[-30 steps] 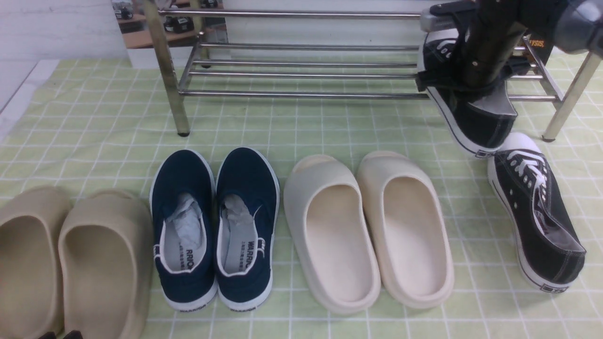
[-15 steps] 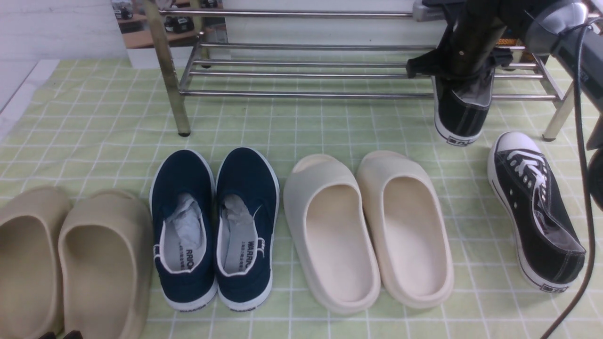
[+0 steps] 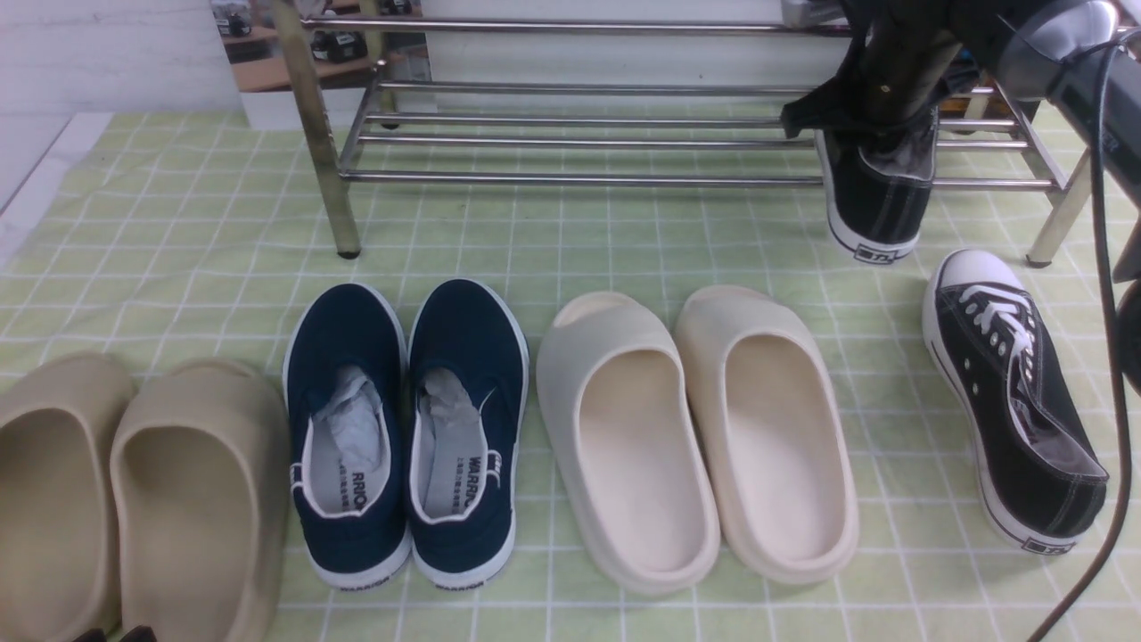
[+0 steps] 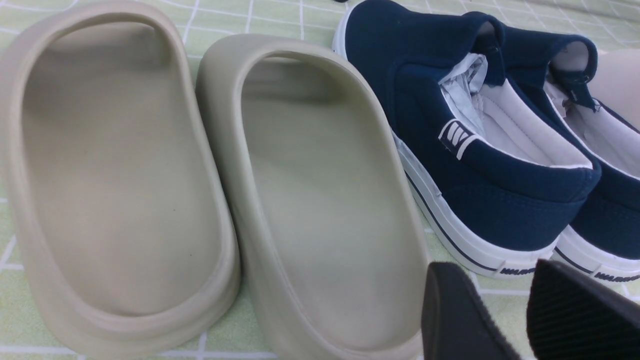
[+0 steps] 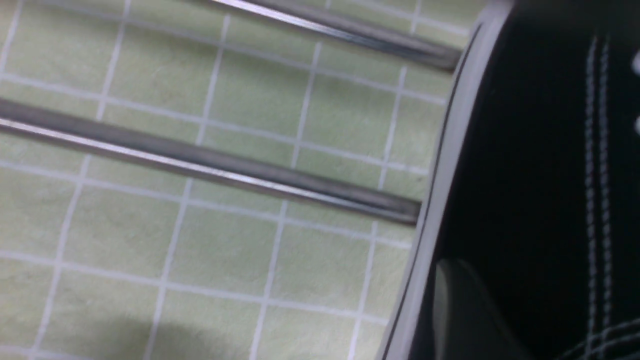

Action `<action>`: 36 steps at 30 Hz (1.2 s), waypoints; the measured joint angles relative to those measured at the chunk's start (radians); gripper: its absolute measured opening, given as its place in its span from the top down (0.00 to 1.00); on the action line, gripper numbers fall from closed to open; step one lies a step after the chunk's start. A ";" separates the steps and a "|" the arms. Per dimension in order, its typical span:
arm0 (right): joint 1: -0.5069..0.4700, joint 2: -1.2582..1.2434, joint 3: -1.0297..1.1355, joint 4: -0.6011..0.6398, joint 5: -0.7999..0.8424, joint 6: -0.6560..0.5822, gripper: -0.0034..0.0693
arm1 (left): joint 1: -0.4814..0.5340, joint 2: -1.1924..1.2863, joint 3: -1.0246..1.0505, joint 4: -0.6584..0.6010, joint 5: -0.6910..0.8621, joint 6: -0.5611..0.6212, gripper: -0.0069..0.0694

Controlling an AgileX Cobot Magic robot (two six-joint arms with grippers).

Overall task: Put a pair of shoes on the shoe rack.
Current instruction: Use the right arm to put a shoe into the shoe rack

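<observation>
Starting far left: finding the left gripper [image 4: 505,300] hanging low by the tan slides [image 3: 134,499], jaws standing apart, gripping nothing. Judging it idle.

Moving right: noting the navy slip-ons [image 3: 406,428] and then the cream slides [image 3: 695,437], paired up on the checked cloth [image 3: 178,223]. Treating both as outside the task.

Looking behind them: logging the shoe rack [image 3: 570,176] standing at the back of the cloth.

Reaching the rack's right end: finding the first sneaker [image 3: 874,201] lying on the lower bars, toe pointing back, heel jutting forward past the front bar. Seeing the right gripper [image 3: 878,116] sitting over its middle. Not managing to tell whether the jaws are clamped on the sneaker or parted, since it is dark on dark and the wrist view is blurred.

Ending far right: noting the second sneaker [image 3: 1016,410] lying on the cloth near the rack's right leg, untouched.

Judging the step in hand: setting down and letting go of the first sneaker, roughly halfway through the task. Expecting the next move to need a full release and a lift clear without dragging the overhanging heel off the bar. After that, coming down on the second sneaker's collar and setting it just beside the first.
</observation>
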 joint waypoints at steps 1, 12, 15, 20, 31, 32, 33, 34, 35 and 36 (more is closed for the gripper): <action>0.000 0.000 0.000 0.000 0.000 0.000 0.56 | 0.000 0.000 0.000 0.000 0.000 0.000 0.60; -0.005 0.000 0.000 0.031 -0.023 -0.088 0.94 | 0.000 0.000 0.000 0.001 0.003 0.000 0.60; -0.007 0.000 0.000 0.030 -0.035 -0.108 0.94 | 0.000 0.000 0.000 0.001 0.003 0.000 0.60; -0.007 0.008 0.000 0.029 -0.110 -0.104 0.93 | 0.000 0.000 0.000 0.002 0.003 0.000 0.60; -0.007 0.010 0.000 0.033 -0.192 -0.016 0.41 | 0.000 0.000 0.000 0.002 0.003 0.000 0.60; -0.007 0.008 0.000 0.037 -0.183 -0.012 0.34 | 0.000 0.000 0.000 0.002 0.003 0.000 0.60; -0.007 0.007 0.000 0.037 -0.180 -0.012 0.34 | 0.000 0.000 0.000 0.002 0.003 0.000 0.60; -0.007 0.002 0.001 0.038 -0.167 -0.011 0.31 | 0.000 0.000 0.000 0.002 0.003 0.000 0.60; -0.007 -0.003 0.001 0.042 -0.148 -0.009 0.29 | 0.000 0.000 0.000 0.002 0.003 0.000 0.60; -0.007 -0.014 0.003 0.047 -0.092 -0.003 0.27 | 0.000 0.000 0.000 0.002 0.003 0.000 0.60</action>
